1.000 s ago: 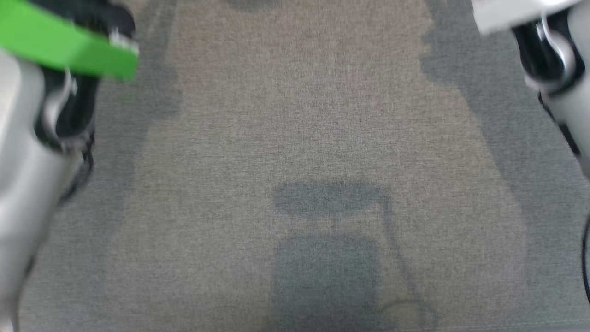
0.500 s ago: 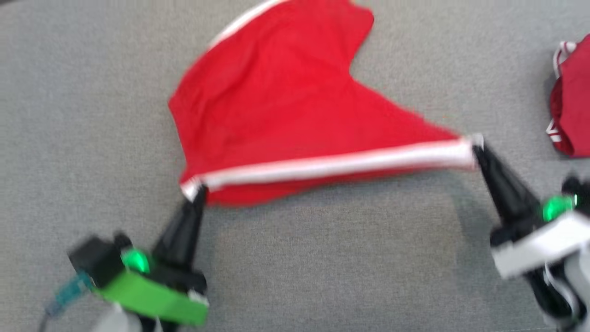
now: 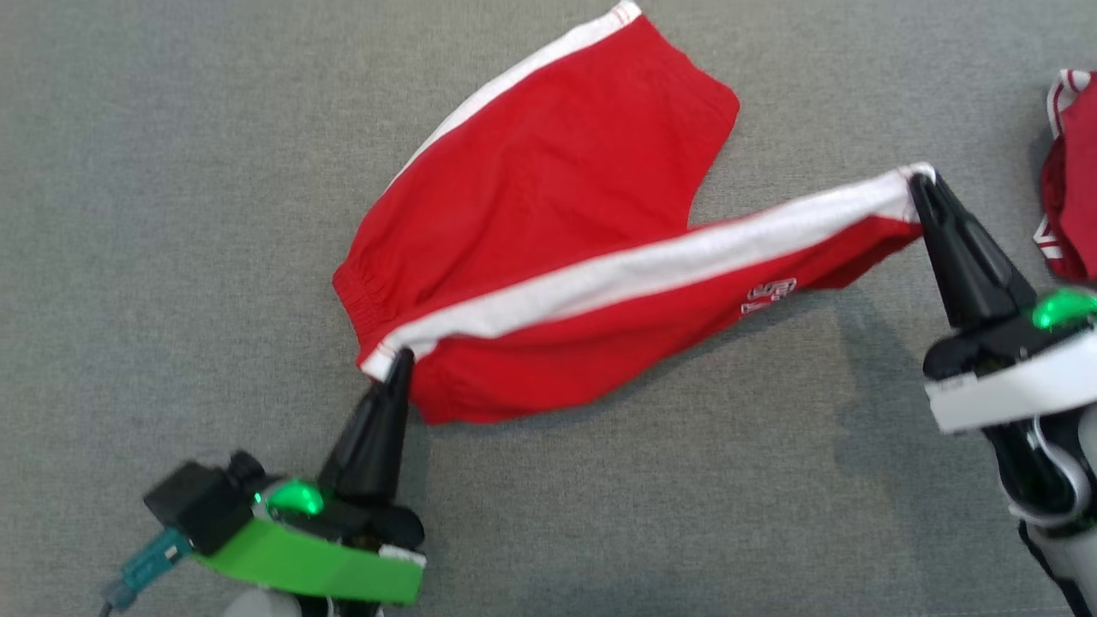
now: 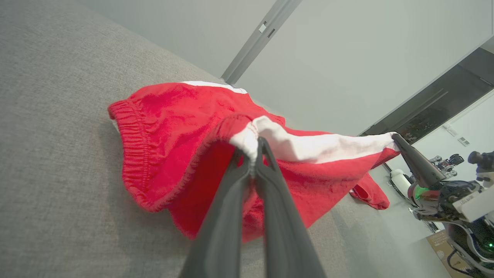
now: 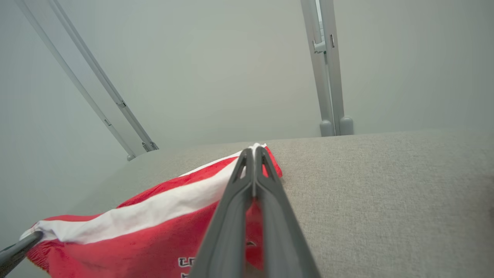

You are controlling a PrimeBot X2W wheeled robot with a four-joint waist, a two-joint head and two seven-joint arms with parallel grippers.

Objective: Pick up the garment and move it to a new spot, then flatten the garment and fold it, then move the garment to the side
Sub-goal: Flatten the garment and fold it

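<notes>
a grey woven fabric surface (image 3: 154, 171) carries red shorts with white side stripes (image 3: 557, 188), mid-surface, with one striped edge lifted taut between both grippers. a second red garment (image 3: 1073, 214) lies at the right edge. the left gripper (image 3: 399, 358) has its jaws pinched on the waistband end, and the right gripper (image 3: 922, 178) has its jaws pinched on the hem end.

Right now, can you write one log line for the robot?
left gripper: shut on shorts | right gripper: shut on shorts | white stripe: stretched between them
</notes>
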